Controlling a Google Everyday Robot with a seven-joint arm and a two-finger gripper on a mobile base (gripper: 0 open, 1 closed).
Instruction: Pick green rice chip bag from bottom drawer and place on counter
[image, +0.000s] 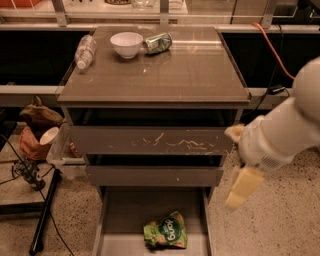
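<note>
The green rice chip bag (165, 231), a crinkled green pouch with white lettering, lies flat on the floor of the open bottom drawer (125, 215), a little right of its middle. The counter (195, 70) is the glossy grey-brown top of the cabinet. My gripper (241, 187) hangs from the white arm (285, 132) at the right front corner of the cabinet. It is above and to the right of the bag, outside the drawer's right rail, and holds nothing that I can see.
On the counter's back left stand a white bowl (126, 44), a crushed green can (158, 42) and a lying plastic bottle (85, 51). The scratched top drawer front (150, 140) is shut above the open drawer. A brown bag (37, 120), cables and a stand (45, 215) sit at the left.
</note>
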